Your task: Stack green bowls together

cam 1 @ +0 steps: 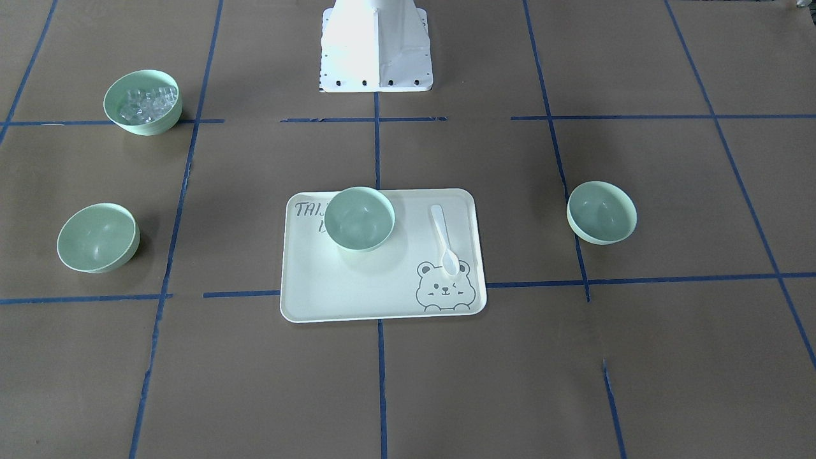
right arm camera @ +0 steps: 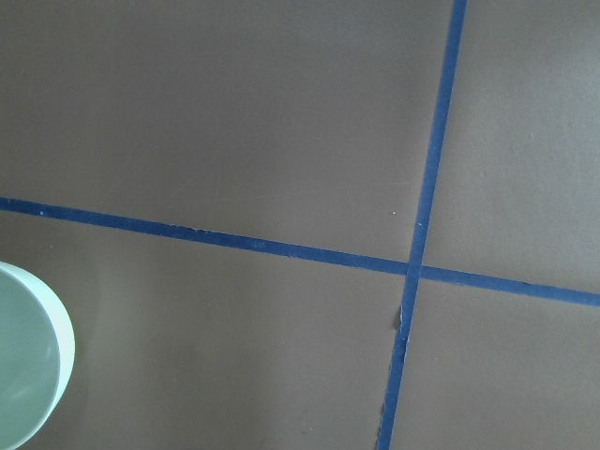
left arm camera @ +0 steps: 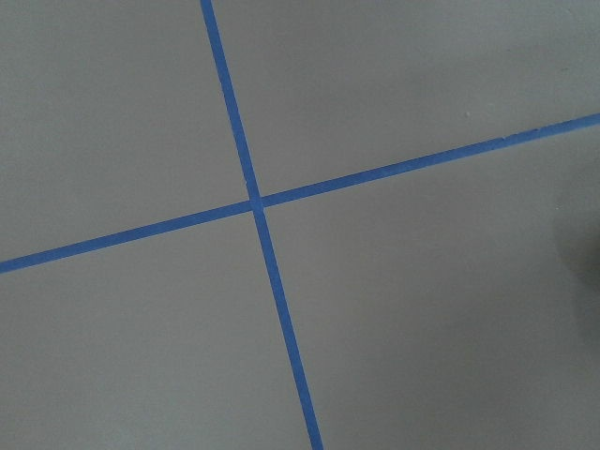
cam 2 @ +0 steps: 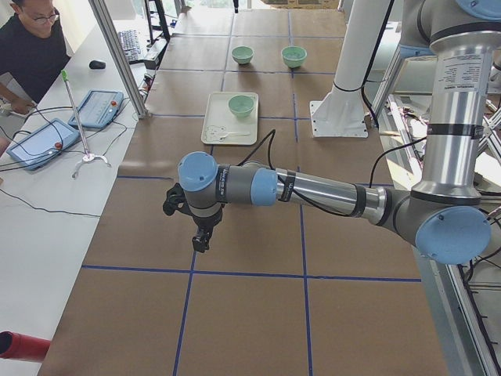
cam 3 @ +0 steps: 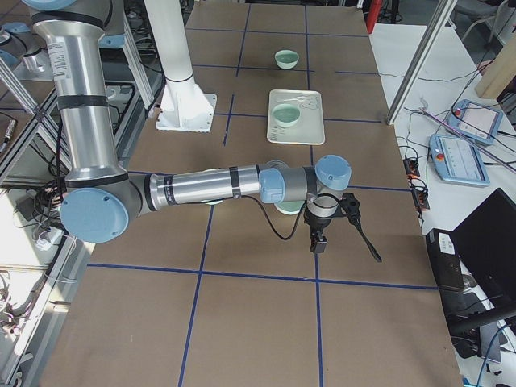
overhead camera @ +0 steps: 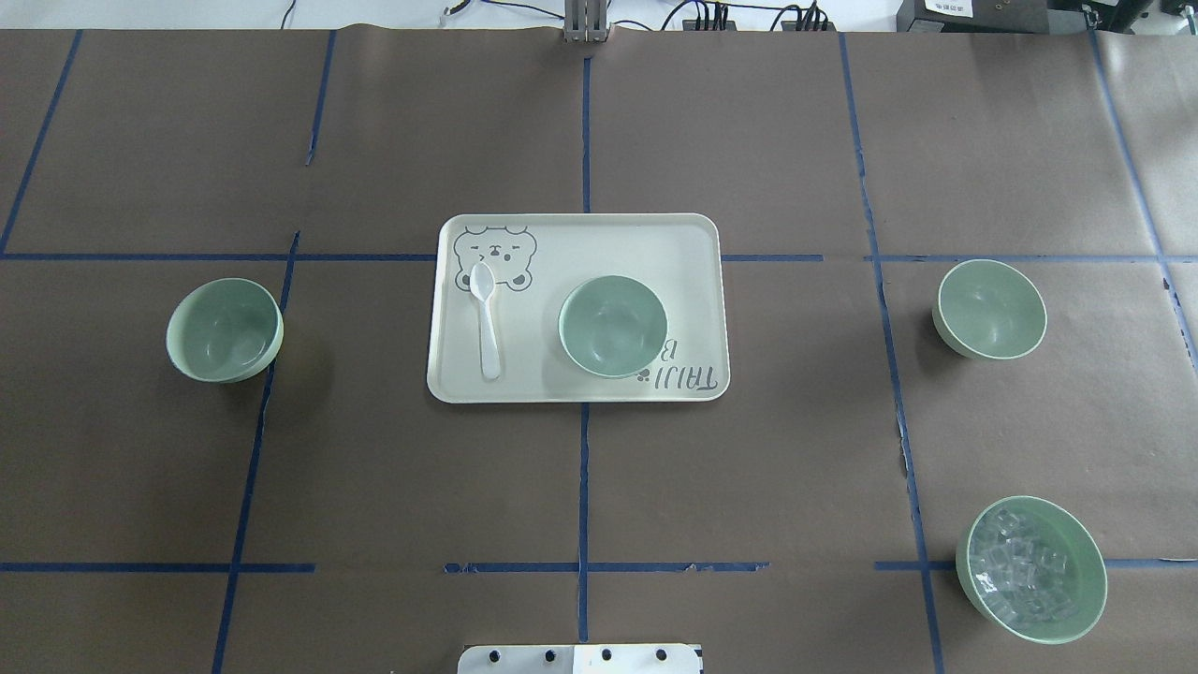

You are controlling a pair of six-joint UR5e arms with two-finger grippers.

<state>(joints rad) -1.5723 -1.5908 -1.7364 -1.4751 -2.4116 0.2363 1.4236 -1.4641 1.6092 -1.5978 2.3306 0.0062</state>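
Note:
Three pale mint-green bowls stand upright and apart. One bowl (overhead camera: 613, 326) sits on the tray (overhead camera: 683, 243), one bowl (overhead camera: 225, 329) stands on the table at the left, and one bowl (overhead camera: 990, 309) at the right. My left gripper (cam 2: 201, 241) shows only in the exterior left view, hanging over bare table beyond the left bowl. My right gripper (cam 3: 317, 242) shows in the exterior right view, just past the right bowl (cam 3: 288, 207), whose rim (right arm camera: 37, 361) shows in the right wrist view. I cannot tell whether either gripper is open or shut.
A brighter green bowl of clear cubes (overhead camera: 1031, 569) stands at the near right. A white spoon (overhead camera: 486, 318) lies on the tray beside its bear drawing. The robot's white base (cam 1: 376, 48) is at the table's near middle. An operator (cam 2: 27, 47) sits at a side desk.

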